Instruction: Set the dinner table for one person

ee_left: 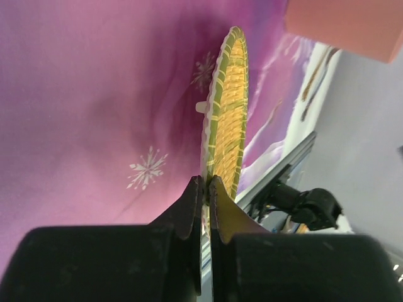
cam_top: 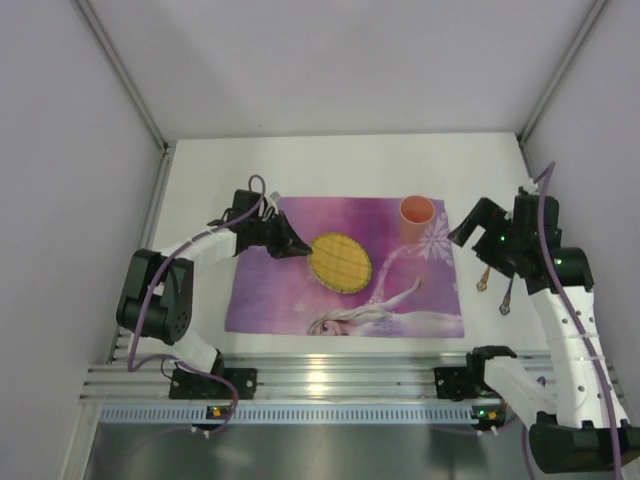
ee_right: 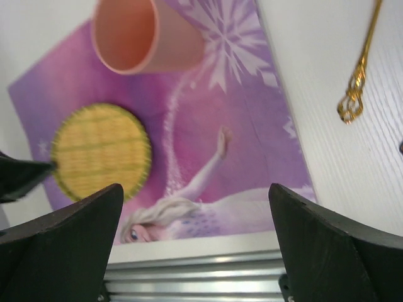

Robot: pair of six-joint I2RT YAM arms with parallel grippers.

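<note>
A round yellow woven-pattern plate [cam_top: 340,262] with a green rim sits over the middle of the purple printed placemat [cam_top: 280,300] on the white dinner table [cam_top: 350,165]. My left gripper [cam_top: 300,246] is shut on the plate's left rim. In the left wrist view the plate [ee_left: 230,107] shows edge-on between the closed fingertips of that gripper [ee_left: 206,182]. Whether the plate rests flat on the mat I cannot tell. My right gripper [cam_top: 470,228] hangs open and empty over the table's right side. Through the gap of the right gripper [ee_right: 195,187] I see the placemat's printed figure.
A pink cup [cam_top: 417,215] stands upright on the placemat's far right corner. Two gold cutlery pieces [cam_top: 482,280] lie on the white tabletop right of the mat, under the right arm. An aluminium rail [cam_top: 330,380] runs along the near edge.
</note>
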